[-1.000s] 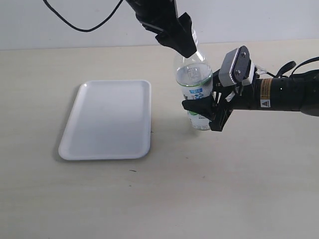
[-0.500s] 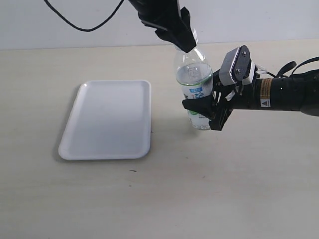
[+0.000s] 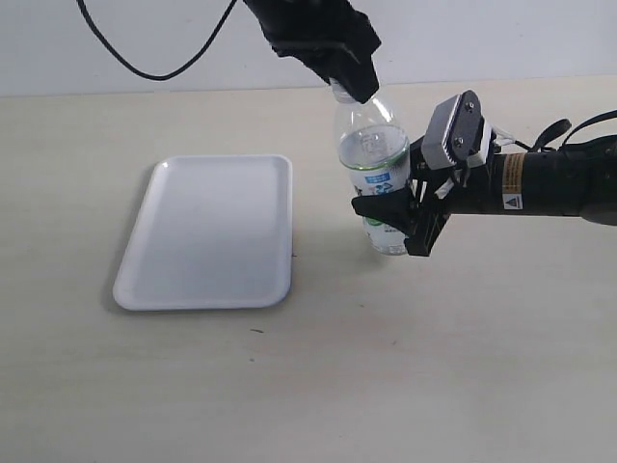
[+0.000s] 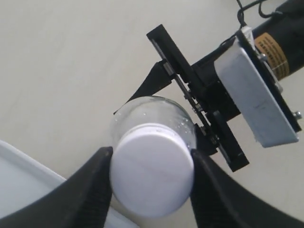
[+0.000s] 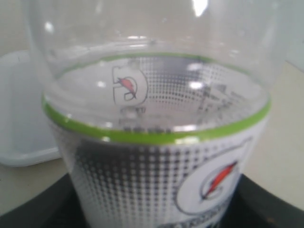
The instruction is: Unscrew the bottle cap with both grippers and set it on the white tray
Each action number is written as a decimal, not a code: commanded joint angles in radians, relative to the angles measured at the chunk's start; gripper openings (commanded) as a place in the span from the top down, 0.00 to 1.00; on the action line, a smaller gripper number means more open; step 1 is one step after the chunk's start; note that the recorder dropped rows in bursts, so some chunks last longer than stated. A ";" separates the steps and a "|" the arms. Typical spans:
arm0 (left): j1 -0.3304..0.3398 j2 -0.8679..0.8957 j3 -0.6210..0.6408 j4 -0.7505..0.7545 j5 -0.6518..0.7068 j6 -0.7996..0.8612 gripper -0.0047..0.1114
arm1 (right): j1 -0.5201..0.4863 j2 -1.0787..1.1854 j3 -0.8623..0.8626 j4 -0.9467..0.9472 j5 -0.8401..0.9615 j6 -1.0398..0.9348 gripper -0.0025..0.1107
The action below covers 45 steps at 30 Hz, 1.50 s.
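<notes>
The clear bottle (image 3: 374,159) with a green-edged label is held upright above the table, right of the white tray (image 3: 207,231). My right gripper (image 3: 390,217) comes in from the right and is shut on its labelled lower body. In the right wrist view the bottle (image 5: 156,142) fills the frame, with the black jaws at both lower corners. My left gripper (image 3: 347,82) comes down from above onto the neck. In the left wrist view the white bottle cap (image 4: 153,168) sits between both black fingers (image 4: 90,190), which press its sides. The cap is still on the bottle.
The tray lies flat with nothing on it, and a corner of the tray (image 4: 14,185) shows below the cap. A black cable (image 3: 145,58) hangs at the back left. The right arm (image 3: 549,178) stretches over the table's right side.
The left gripper's jaws have closed in on the cap and now cover the neck. The bottle's top has shifted slightly left. The right gripper has kept its hold.
</notes>
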 commanded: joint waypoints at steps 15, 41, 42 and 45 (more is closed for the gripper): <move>-0.101 -0.002 -0.112 0.230 0.044 -0.707 0.96 | 0.002 -0.009 -0.001 0.020 -0.076 -0.012 0.98; -0.109 -0.011 -0.134 0.256 -0.020 -1.192 0.96 | 0.002 -0.009 -0.001 0.039 -0.073 -0.005 0.98; -0.106 -0.011 -0.134 0.246 -0.019 -1.169 0.96 | 0.002 -0.009 -0.001 0.050 -0.073 -0.005 0.98; -0.081 -0.017 -0.134 0.190 -0.010 -1.111 0.96 | 0.002 -0.009 -0.001 0.072 -0.073 -0.005 0.98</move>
